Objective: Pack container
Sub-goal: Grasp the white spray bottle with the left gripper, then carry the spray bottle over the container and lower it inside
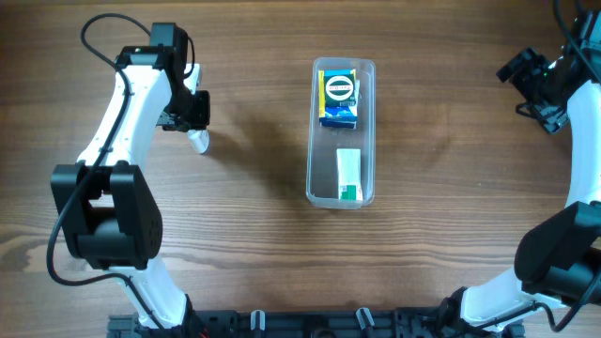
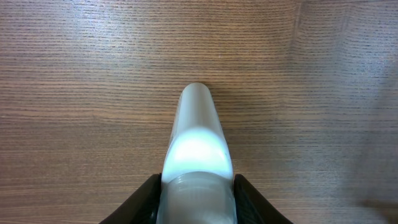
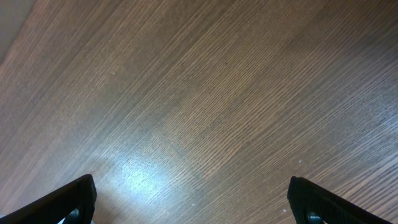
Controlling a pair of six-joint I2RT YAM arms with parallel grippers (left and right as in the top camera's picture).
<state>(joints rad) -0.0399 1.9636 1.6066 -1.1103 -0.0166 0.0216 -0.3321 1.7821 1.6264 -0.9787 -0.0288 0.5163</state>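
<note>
Across the counter (image 1: 254, 141), the left arm (image 1: 122, 108) reaches toward the far left corner and the right arm (image 1: 584, 141) hangs by the right edge, jaws apart and empty. The container (image 1: 342, 137) sits mid-counter, a little toward the far edge. The left jaws are clamped on one end of a small pale bottle (image 2: 196, 143). Likely trouble: smooth, round and gripped at one end, it may swivel or slip, clip the container's narrow rim, or land atop the blue box (image 1: 339, 100) or white-and-green box (image 1: 348, 176), since little bare floor shows between them
</note>
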